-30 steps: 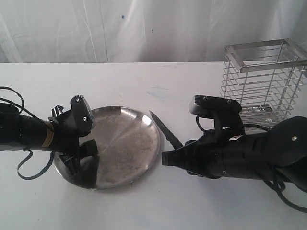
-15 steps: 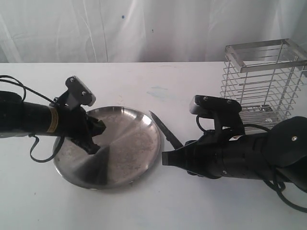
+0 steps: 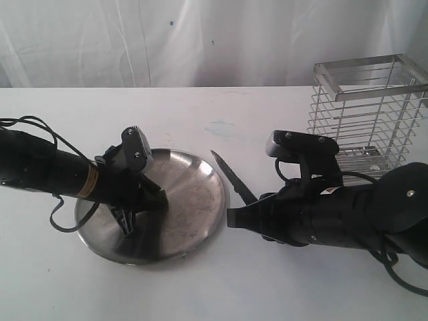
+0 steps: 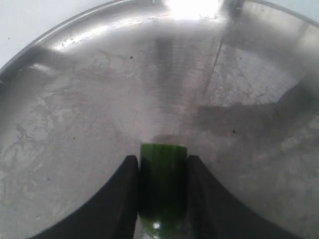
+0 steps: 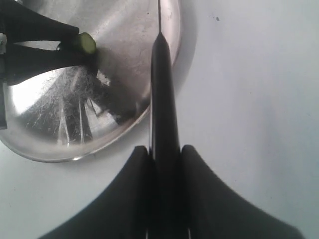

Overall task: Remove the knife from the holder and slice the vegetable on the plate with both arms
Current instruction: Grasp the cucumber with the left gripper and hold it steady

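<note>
The vegetable [image 4: 163,184], a dark green chunk with a pale cut end [image 5: 85,44], is held just above the steel plate [image 3: 194,194], and my left gripper [image 3: 159,200] is shut on it over the plate's left-middle. In the left wrist view the black fingers [image 4: 119,199] press both its sides above the plate's scuffed floor [image 4: 99,99]. My right gripper [image 3: 232,219] is shut on the black handle [image 5: 162,94] of the knife [image 3: 231,175]. Its dark blade points up-left over the plate's right rim [image 5: 172,30], apart from the vegetable. The wire holder [image 3: 364,114] stands at the back right.
The plate lies on a white table [image 3: 221,281] with a white curtain behind it. The left arm's cable [image 3: 63,217] loops over the plate's left rim. The bulky right arm [image 3: 361,214] lies in front of the holder.
My left gripper has swung right, from the plate's left rim toward its middle. The right arm and the knife have barely moved.
</note>
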You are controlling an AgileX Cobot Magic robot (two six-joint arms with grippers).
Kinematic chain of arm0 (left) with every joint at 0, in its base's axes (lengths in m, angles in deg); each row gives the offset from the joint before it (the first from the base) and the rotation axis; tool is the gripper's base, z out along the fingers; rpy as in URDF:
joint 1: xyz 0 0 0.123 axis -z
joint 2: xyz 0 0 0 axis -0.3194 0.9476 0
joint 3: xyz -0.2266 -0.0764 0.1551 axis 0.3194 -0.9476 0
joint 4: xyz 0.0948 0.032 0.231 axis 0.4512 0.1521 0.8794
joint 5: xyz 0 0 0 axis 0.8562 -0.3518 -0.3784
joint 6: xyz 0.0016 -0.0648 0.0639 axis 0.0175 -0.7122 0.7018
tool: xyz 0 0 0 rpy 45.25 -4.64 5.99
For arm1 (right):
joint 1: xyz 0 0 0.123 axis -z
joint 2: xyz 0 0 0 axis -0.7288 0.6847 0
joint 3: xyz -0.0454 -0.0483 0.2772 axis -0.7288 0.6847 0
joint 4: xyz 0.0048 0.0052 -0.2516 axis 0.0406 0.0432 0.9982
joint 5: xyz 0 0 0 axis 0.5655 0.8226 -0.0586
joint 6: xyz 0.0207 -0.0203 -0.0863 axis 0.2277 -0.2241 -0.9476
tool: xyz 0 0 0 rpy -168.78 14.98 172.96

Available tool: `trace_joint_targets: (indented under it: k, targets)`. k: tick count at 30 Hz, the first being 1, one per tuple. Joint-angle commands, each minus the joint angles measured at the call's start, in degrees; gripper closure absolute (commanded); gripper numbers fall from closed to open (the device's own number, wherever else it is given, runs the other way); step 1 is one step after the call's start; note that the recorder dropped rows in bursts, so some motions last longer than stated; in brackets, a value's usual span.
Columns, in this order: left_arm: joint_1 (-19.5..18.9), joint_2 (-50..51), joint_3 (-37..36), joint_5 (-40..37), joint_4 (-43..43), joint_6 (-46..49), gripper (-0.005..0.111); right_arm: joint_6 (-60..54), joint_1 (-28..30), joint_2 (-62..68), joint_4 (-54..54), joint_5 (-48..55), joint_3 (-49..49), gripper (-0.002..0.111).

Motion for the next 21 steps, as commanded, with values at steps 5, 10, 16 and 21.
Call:
trace_joint_targets:
  k: [5, 10, 16, 21]
  targets:
    - [0.1, 0.4, 0.1, -2.1, 2.3, 0.0, 0.104, -0.2, 0.0, -0.4, 0.2, 1.2, -0.5, 0.108]
    - [0.1, 0.4, 0.2, -0.4, 2.1, -0.4, 0.079, -0.4, 0.0, -0.4, 0.2, 2.2, -0.5, 0.108]
    - [0.1, -1.4, 0.2, 2.3, 2.1, -0.5, 0.055, -0.5, 0.0, -0.4, 0.2, 2.2, -0.5, 0.108]
    - [0.1, -6.5, 0.2, 2.1, 2.1, -2.1, 0.052, -0.6, 0.0, -0.4, 0.2, 2.3, -0.5, 0.108]
